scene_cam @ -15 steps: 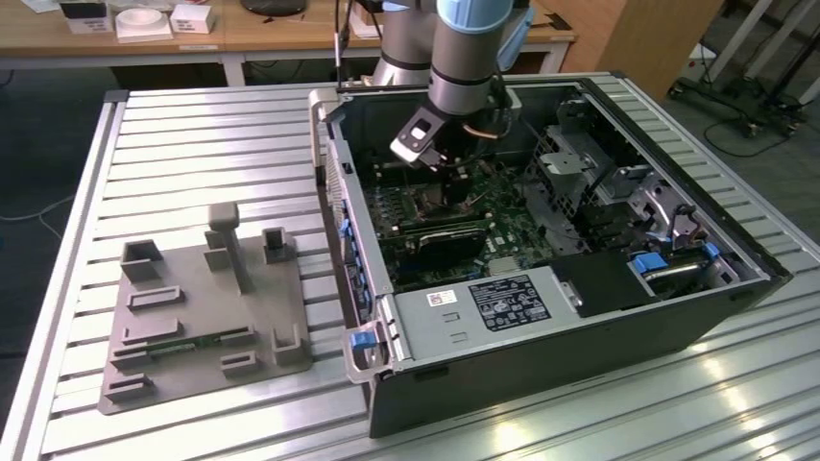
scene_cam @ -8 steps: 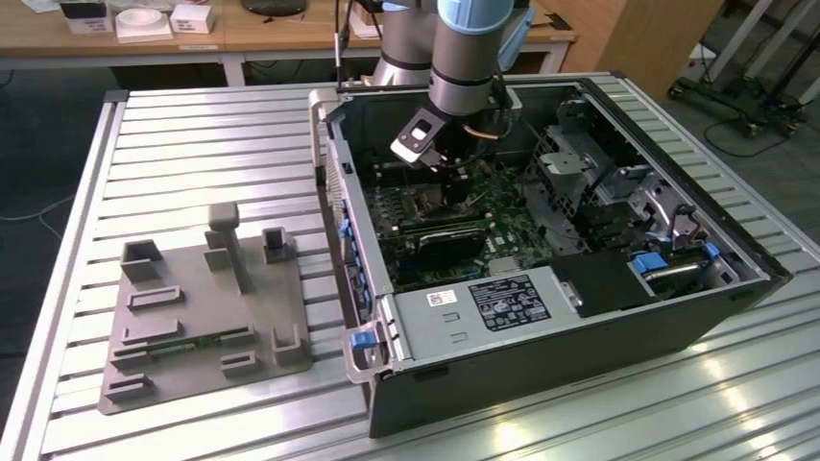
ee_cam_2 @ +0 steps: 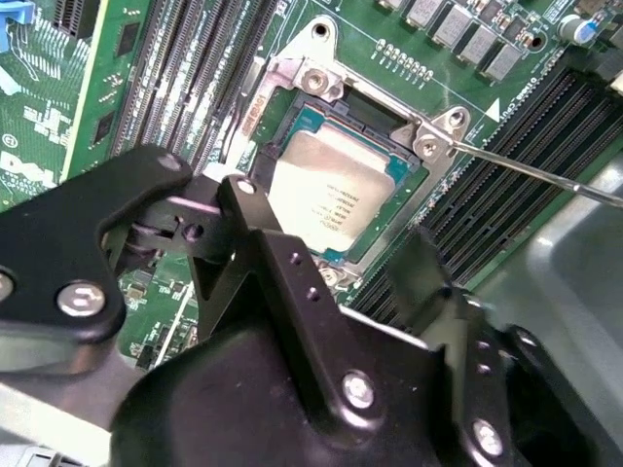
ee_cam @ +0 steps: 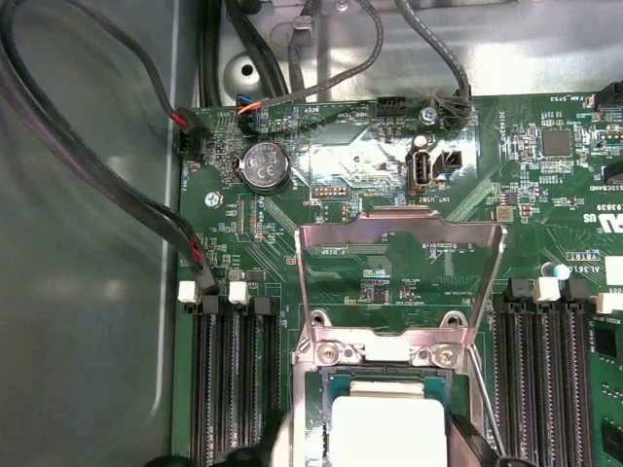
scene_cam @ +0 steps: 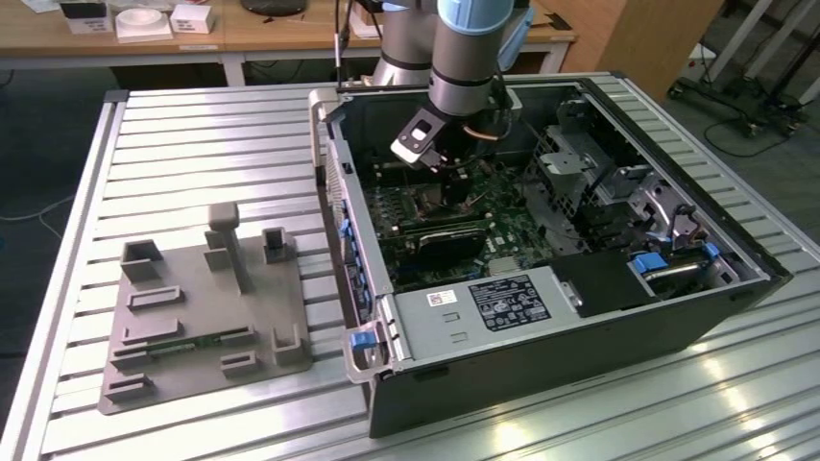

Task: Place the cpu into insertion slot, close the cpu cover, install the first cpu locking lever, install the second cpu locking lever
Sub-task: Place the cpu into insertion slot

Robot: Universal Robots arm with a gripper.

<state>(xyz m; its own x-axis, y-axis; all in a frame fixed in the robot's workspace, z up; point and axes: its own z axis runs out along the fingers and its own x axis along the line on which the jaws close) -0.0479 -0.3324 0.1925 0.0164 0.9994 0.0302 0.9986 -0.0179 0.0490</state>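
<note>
Probably a robotics lab: an open PC case (scene_cam: pixel 577 355) sits on a slatted aluminium bench (scene_cam: pixel 192 144) under a robot arm (scene_cam: pixel 468 58), with wooden desks (scene_cam: pixel 256 40) behind.

Pale tan cpu (ee_cam_2: pixel 336 199), green motherboard (ee_cam: pixel 341 156)

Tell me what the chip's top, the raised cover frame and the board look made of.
The chip: its top looks like metal, pale silvery-tan with a dull, even sheen. The cover frame: likely thin stamped steel, bright and reflective, with bent edges. The board: probably a resin laminate under a glossy green coating, with fine traces showing through.
</note>
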